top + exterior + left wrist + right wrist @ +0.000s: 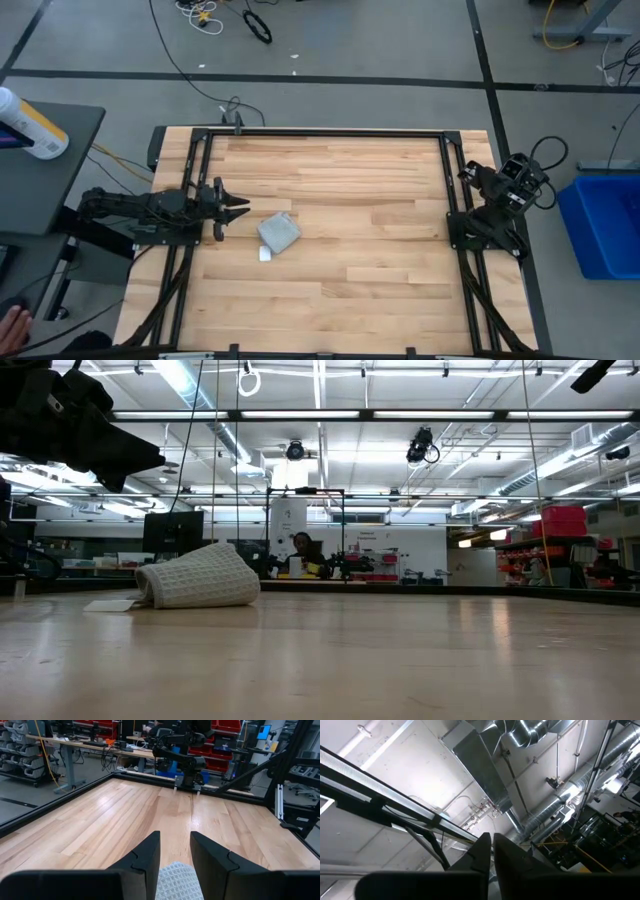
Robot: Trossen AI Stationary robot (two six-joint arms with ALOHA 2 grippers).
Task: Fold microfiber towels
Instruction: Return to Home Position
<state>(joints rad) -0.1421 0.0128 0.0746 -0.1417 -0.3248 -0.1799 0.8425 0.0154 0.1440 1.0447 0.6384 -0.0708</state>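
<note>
The microfiber towel [279,232] lies on the wooden table left of centre as a small folded bundle, light grey-blue, with a white tag [265,254] sticking out flat at its near side. In the low view the towel [197,577] rests as a rounded roll. My left gripper [240,209] hovers level just left of it, open, clear of the cloth; the towel [176,879] shows below the gap between its fingers. My right gripper [491,841] stays at the table's right edge [470,178], tipped up at the ceiling, shut on nothing.
Black frame rails [320,133] border the table on the far, left and right sides. A side table with a spray bottle [28,124] stands at the left, a blue bin [608,225] at the right. A person's hand [10,322] shows at the lower left.
</note>
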